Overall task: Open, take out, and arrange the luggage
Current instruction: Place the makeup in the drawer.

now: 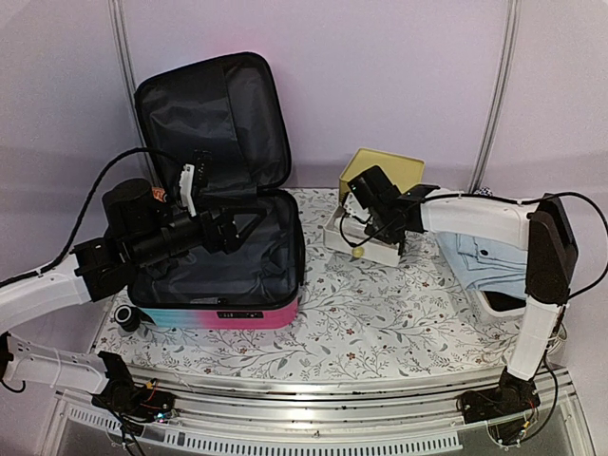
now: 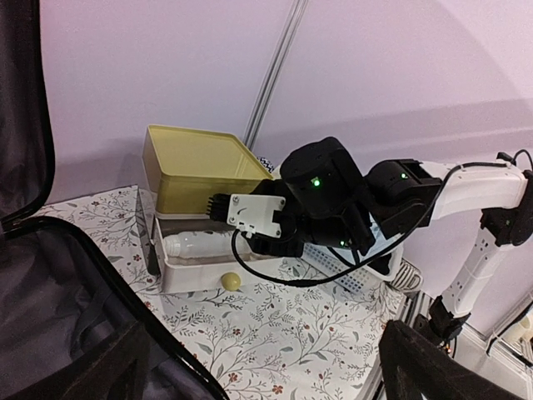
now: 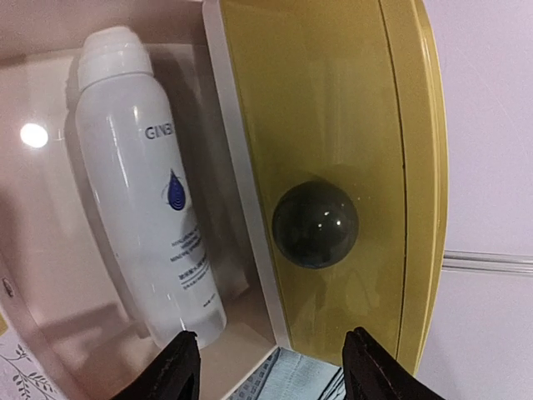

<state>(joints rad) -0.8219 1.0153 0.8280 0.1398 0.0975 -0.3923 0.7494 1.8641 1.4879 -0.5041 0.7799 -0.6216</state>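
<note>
Luggage [image 1: 223,285] sits open at table left, lid up, with your left gripper [image 1: 231,228] over it, jaws wide and empty; can't really tell if anything's still inside that black lining. Right gripper [image 3: 271,371] is parted on nothing, just above the spray bottle [image 3: 146,192] lying in the drawer box [image 1: 385,169]. I'd say you're mid-arranging: close the right gripper next, minding the knob [image 3: 315,225] and the folded clothes [image 1: 480,256] nearby.

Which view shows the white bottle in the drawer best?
Right wrist: the white bottle lies close up, label visible, in the open drawer. Left wrist shows it small, partly hidden by the right gripper. Top external hides it behind that arm.
</note>
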